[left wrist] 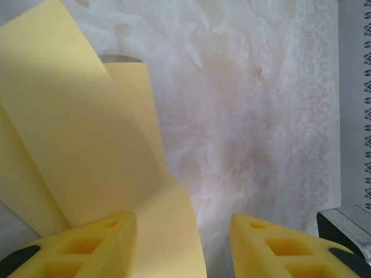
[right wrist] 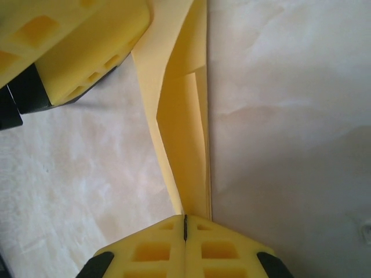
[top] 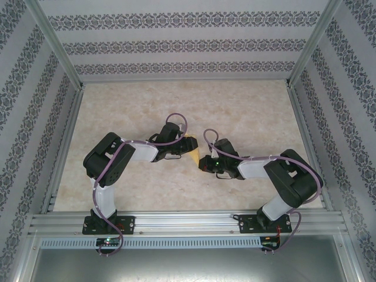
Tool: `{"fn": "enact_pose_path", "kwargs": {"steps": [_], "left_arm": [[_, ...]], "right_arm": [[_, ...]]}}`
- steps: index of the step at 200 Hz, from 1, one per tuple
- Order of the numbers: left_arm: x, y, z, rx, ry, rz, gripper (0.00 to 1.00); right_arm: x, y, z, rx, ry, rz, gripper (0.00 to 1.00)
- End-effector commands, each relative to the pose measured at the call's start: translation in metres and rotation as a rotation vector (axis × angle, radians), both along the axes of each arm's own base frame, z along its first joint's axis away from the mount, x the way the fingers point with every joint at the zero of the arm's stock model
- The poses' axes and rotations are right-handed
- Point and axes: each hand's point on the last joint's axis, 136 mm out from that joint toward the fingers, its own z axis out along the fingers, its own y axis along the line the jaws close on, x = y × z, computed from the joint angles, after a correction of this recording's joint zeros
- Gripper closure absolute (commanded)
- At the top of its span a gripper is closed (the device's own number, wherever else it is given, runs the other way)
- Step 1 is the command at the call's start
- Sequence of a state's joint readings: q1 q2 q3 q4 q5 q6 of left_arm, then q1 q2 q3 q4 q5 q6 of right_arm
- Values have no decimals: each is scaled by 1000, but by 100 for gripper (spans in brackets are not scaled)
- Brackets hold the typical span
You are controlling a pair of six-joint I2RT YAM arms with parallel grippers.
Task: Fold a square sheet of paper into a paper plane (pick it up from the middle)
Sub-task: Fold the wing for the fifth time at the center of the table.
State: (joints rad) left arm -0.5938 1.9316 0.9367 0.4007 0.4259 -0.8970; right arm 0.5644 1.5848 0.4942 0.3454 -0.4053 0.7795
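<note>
Paper (top: pixel 192 154), yellow and partly folded into a long creased strip, lay at the middle of the desk (top: pixel 247 117) between the two claws. The right claw (right wrist: pixel 185 223) was pressed together on one end of it, the folded layers running away from its tips. The left claw (left wrist: pixel 182 220) stood apart, the paper lying against one of its fingers and bare desk showing in the gap. Purple cables (top: pixel 176 120) looped over both arms, which hid most of the sheet from above. The desk was pale, marbled beige. Patterned walls (top: pixel 188 44) closed it on three sides, and a metal rail (top: pixel 188 222) ran along the near edge.
</note>
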Motion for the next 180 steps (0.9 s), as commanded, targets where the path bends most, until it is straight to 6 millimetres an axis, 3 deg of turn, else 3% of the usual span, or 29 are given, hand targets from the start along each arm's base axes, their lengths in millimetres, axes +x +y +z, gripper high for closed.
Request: {"fn": "enact_pose_path", "kwargs": {"steps": [1, 21, 60, 84, 131, 157, 180], "left_arm": [[-12, 6, -30, 57, 96, -10, 52], [-13, 6, -31, 58, 98, -13, 52], [-12, 7, -31, 54, 100, -11, 52], [-12, 6, -32, 54, 103, -13, 52], [-12, 6, -29, 49, 100, -15, 52], [-12, 5, -29, 46, 99, -15, 52], [-12, 5, -28, 46, 98, -16, 52]], "right_arm": [[-7, -8, -14, 10, 70, -42, 100], [-4, -3, -5, 32, 51, -25, 96], [1, -2, 18, 4, -59, 25, 74], [4, -4, 22, -68, -114, 77, 70], [12, -4, 7, -201, -142, 131, 63], [10, 8, 1, -217, -144, 195, 62], [10, 2, -7, -286, -143, 188, 62]]}}
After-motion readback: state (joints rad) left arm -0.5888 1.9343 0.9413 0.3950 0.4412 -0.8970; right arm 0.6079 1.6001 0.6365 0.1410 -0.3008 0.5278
